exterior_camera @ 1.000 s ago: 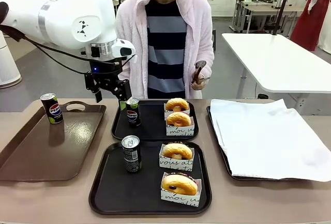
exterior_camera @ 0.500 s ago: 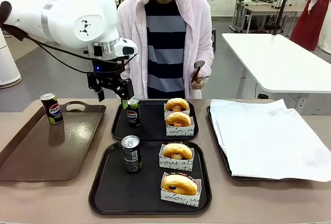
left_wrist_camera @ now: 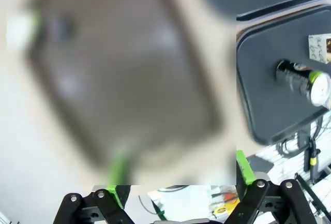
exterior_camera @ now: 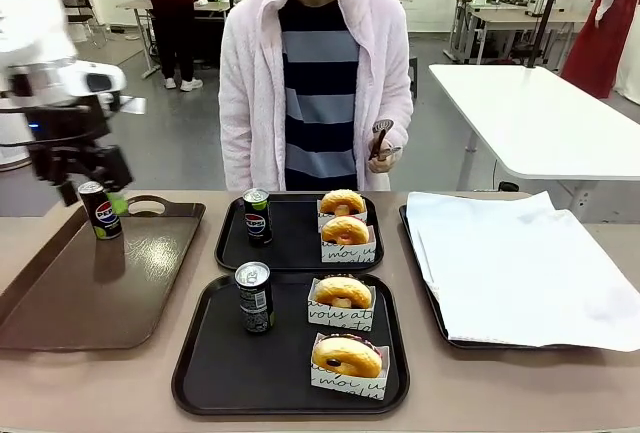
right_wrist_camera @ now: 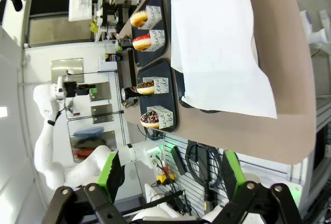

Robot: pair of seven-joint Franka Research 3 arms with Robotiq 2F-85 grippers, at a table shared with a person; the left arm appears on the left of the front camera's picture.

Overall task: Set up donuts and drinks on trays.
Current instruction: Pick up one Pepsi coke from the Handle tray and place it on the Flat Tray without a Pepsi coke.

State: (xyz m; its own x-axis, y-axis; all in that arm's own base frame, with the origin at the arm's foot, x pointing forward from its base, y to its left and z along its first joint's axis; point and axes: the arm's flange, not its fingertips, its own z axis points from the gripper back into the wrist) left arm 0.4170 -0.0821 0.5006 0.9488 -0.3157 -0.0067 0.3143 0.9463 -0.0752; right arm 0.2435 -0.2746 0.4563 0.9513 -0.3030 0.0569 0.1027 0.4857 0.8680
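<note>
We see a brown handled tray (exterior_camera: 120, 283) at the table's left and a tray lined with white paper (exterior_camera: 520, 263) at its right. Across the table stands a person in a pink jacket (exterior_camera: 250, 83) and striped top.

The light brown tabletop (exterior_camera: 520, 393) carries four trays directly on it. At the robot's left lies a brown handled tray (exterior_camera: 80, 293). In the middle, two black trays sit one behind the other, nearly touching: the near tray (exterior_camera: 215, 378) and the far tray (exterior_camera: 300, 256). At the right is a dark tray (exterior_camera: 425, 288) lined with white paper (exterior_camera: 520, 263), which overhangs its far and right edges.
</note>
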